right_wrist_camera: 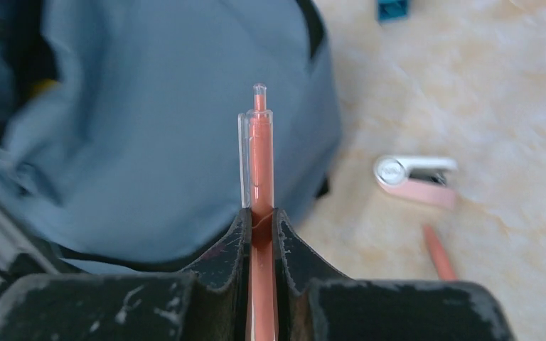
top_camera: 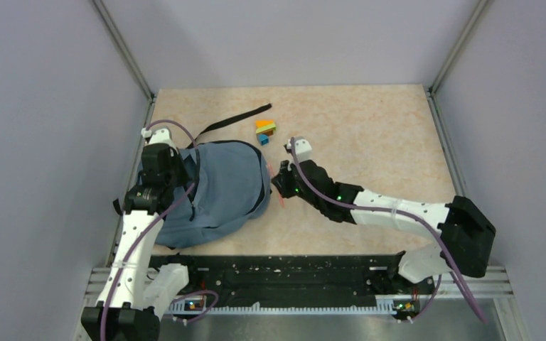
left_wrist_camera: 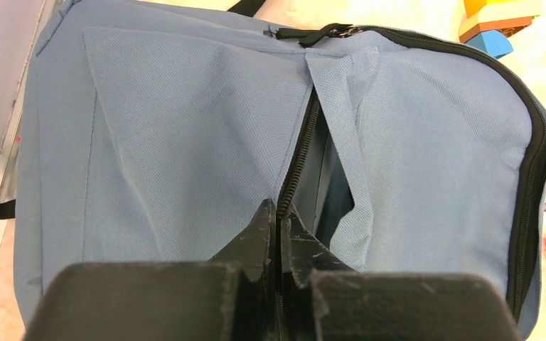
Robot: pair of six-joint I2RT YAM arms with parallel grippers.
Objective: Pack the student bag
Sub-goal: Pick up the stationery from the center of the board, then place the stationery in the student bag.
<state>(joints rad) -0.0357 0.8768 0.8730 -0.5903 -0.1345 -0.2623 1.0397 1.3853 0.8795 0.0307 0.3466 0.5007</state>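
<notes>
The slate-blue student bag (top_camera: pixel 217 188) lies on the table at the left; it also fills the left wrist view (left_wrist_camera: pixel 185 135). My left gripper (top_camera: pixel 162 165) is shut on the bag's black zipper edge (left_wrist_camera: pixel 298 160), holding a pocket slit partly open onto dark lining. My right gripper (top_camera: pixel 281 183) is shut on a salmon-pink pen (right_wrist_camera: pixel 259 156) with a clear clip, held just right of the bag (right_wrist_camera: pixel 156 121). The pen's top end points toward the back.
Stacked coloured blocks (top_camera: pixel 265 129) lie behind the bag, also in the left wrist view (left_wrist_camera: pixel 501 21). A pink and white small item (right_wrist_camera: pixel 416 179) and another pink pen (right_wrist_camera: pixel 439 252) lie on the table right of the bag. A black strap (top_camera: pixel 231 121) trails back.
</notes>
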